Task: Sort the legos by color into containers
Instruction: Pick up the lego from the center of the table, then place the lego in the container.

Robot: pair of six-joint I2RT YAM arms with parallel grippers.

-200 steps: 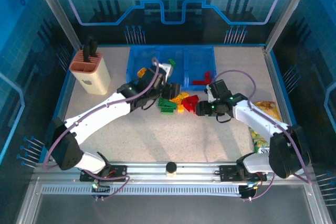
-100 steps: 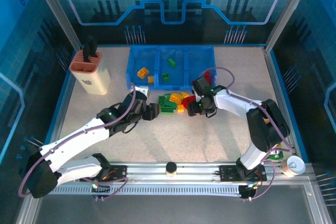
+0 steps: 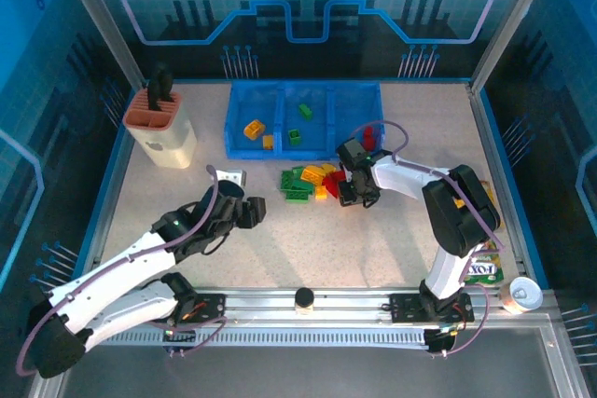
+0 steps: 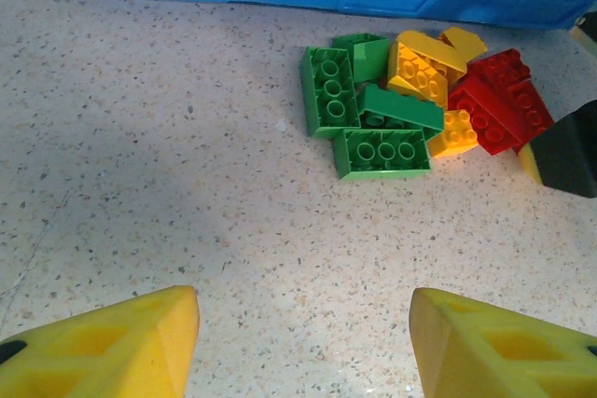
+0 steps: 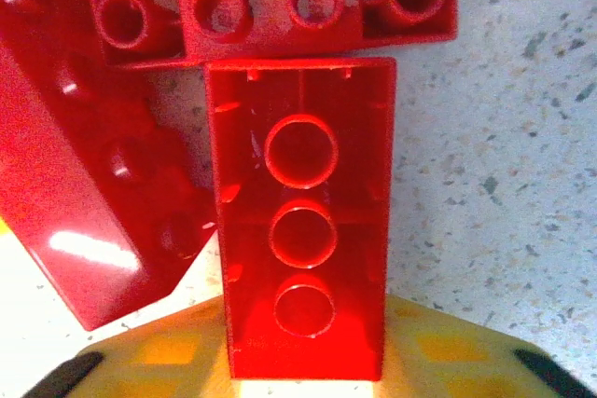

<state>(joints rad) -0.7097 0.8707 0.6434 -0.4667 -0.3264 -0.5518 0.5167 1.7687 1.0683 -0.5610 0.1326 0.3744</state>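
Note:
Red, green and yellow legos lie in a pile (image 3: 311,182) on the table just before the blue containers (image 3: 280,92). The left bin holds yellow bricks (image 3: 254,128), the middle green ones (image 3: 305,111), the right red ones (image 3: 369,134). My right gripper (image 3: 351,191) is down at the pile's right end. Up close it (image 5: 303,347) is shut on a red lego (image 5: 300,230) with its hollow underside up, other red bricks (image 5: 84,184) beside it. My left gripper (image 3: 252,212) sits left of the pile; its yellow fingers (image 4: 121,342) are open and empty, facing the green legos (image 4: 359,123).
A beige holder (image 3: 160,130) with a terracotta top stands at the back left. A yellow-green snack packet (image 3: 479,267) and a white cup (image 3: 522,294) lie near the right arm's base. Bare table lies between the left gripper and the pile.
My left arm has drawn back from over the bins to the near left of the pile. My right gripper came down into the pile and closed on a red brick.

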